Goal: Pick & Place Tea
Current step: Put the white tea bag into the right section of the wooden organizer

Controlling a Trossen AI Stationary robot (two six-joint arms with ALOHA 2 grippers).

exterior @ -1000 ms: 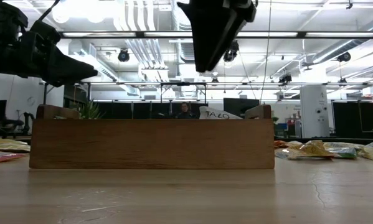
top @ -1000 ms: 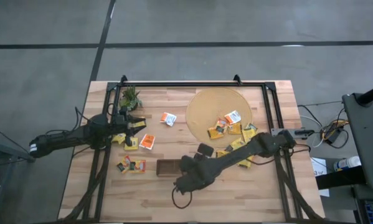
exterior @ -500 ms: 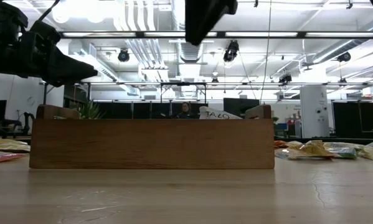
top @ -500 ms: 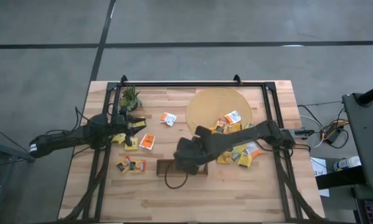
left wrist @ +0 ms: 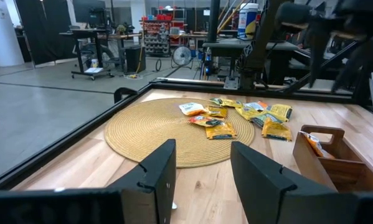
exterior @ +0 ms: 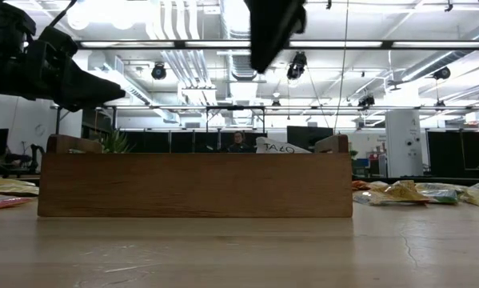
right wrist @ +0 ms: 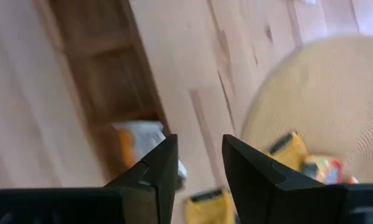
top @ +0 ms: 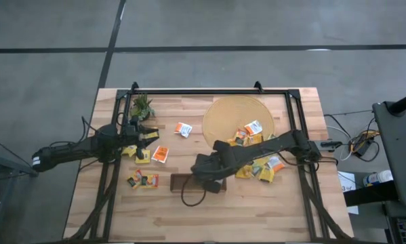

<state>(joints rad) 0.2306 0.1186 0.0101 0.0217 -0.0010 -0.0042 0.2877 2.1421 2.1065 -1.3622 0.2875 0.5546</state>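
Note:
The tea is many small yellow and orange sachets: some lie on the round woven mat [top: 238, 118], more beside it [top: 265, 168], and a few lie at the left [top: 142, 179]. One sachet [right wrist: 139, 140] lies in the dark brown tray [top: 180, 181], and its white top [exterior: 275, 146] stands above the rim. My right gripper [right wrist: 200, 155] hangs open and empty above the tray's right end [top: 211, 173], pointing steeply down. My left gripper [left wrist: 202, 162] waits open and level at the table's left [top: 146, 135].
A small green plant [top: 141, 105] stands at the far left corner. A black frame [top: 209, 91] runs along the table's far edge and sides. Bare wood lies near the table's front edge [top: 243, 210].
My right gripper has gone up and toward the table's far edge, from the near side of the tray to above its right end, and has turned a little on the way. Its fingers have kept the same gap. The sachets and the tray have stayed put.

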